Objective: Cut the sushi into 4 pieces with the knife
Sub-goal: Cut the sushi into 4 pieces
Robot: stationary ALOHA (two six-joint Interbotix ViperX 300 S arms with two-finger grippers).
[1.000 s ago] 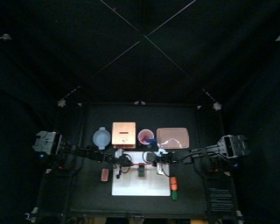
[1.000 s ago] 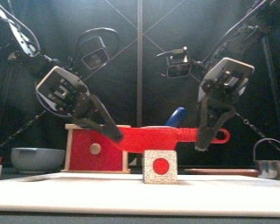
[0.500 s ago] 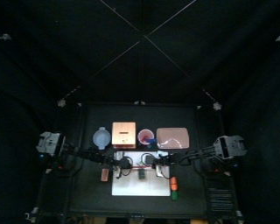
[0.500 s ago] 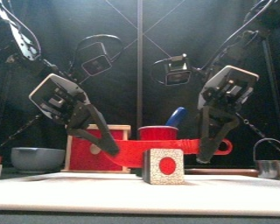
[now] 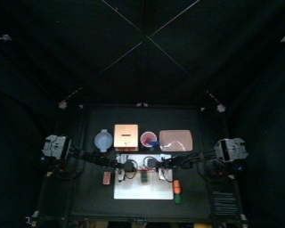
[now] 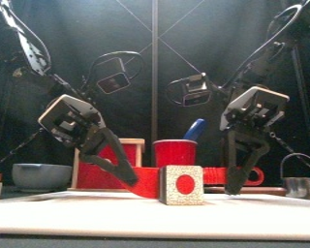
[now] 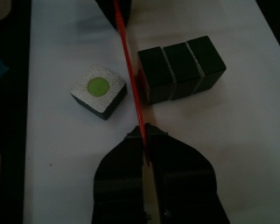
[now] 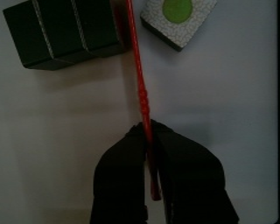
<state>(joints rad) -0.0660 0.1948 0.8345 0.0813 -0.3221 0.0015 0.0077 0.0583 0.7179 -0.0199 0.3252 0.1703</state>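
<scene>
A red toy knife (image 6: pixel 135 181) lies level just above the white cutting board (image 6: pixel 67 207), held at both ends. My left gripper (image 6: pixel 116 170) is shut on one end and my right gripper (image 6: pixel 235 178) on the other. In the left wrist view the knife (image 7: pixel 127 70) runs between a single cut sushi piece (image 7: pixel 99 90) and a dark block of three joined pieces (image 7: pixel 178 68). The right wrist view shows the same: knife (image 8: pixel 137 61), block (image 8: pixel 66 31), lone piece (image 8: pixel 178 19). The block stands in front of the blade with a red dot on its face.
Behind the board stand a wooden box with a red drawer front (image 5: pixel 127 136), a red cup (image 6: pixel 176 152) with a blue knife in it, a blue-grey bowl (image 6: pixel 42 175) and a pink tray (image 5: pixel 176 139). Small toy foods (image 5: pixel 178 189) lie beside the board's right edge.
Both grippers have come down together with the knife, from above the sushi block to about board level behind it. The sushi block has turned a little.
</scene>
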